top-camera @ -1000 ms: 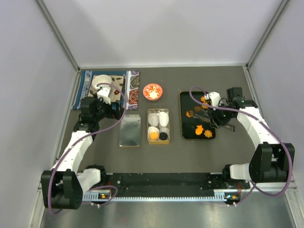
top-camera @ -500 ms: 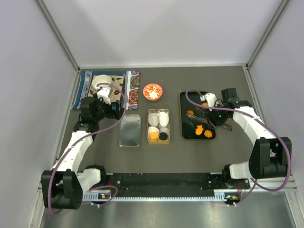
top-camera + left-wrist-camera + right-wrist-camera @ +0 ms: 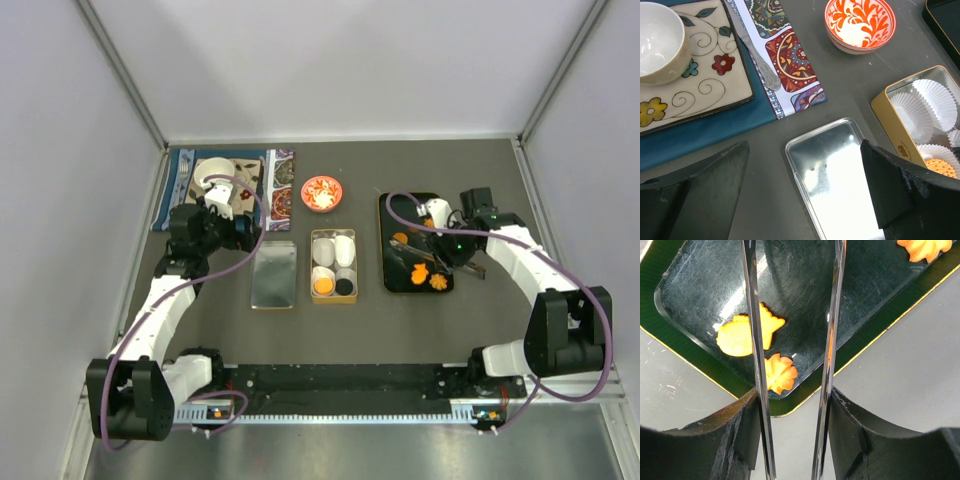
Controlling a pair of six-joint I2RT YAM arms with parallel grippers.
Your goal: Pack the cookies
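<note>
**STEP IN HAND (judged):** pick next cookie off tray, move it to tin.

1. R gripper (image 3: pixel 415 246) hovers over black tray (image 3: pixel 690 346). Its two long blades stand apart w/ nothing between them along the length seen. Blade tips are out of the R wrist view.
2. Nearest targets are at the tray's near corner: flower cookie (image 3: pixel 782 374), w/ leaf cookie (image 3: pixel 737 336) just beside it. In the wrist view the L blade crosses over both.
3. Recommended: set blades astride ONE cookie only, descend straight, close on opposite edges w/ light force. Pcs are thin and prob. brittle, and the tray is glossy, so they may slide.
4. Lift clear of the tray rim before traversing. Release into an empty paper cup (image 3: pixel 935 95).
5. L gripper (image 3: pixel 801 150) has jaws wide apart and empty, above the lid (image 3: pixel 840 200). Park it there, clear of tin (image 3: pixel 892 130).

**QTY, near to far**

- Lid: 1. Tin: 1.
- Cookies in tin: 2, i.e. orange disc (image 3: pixel 940 166) and black disc (image 3: pixel 344 286).
- Cups: 4 seen in L wrist view. Tin is cut by frame edge, so total unknown.
- Cookies on tray: 3 in R wrist view, incl. edge cookie (image 3: pixel 925 249). Top view shows 1 more orange piece (image 3: pixel 399 238) farther up. The arm hides part of the tray, so total unsure.
- Red-white dish (image 3: pixel 860 22): 1.
- Placemat (image 3: pixel 790 55): 1, carrying 1 plate (image 3: pixel 705 85), 1 bowl (image 3: pixel 657 40) and 2 utensils (image 3: pixel 757 57).
</note>
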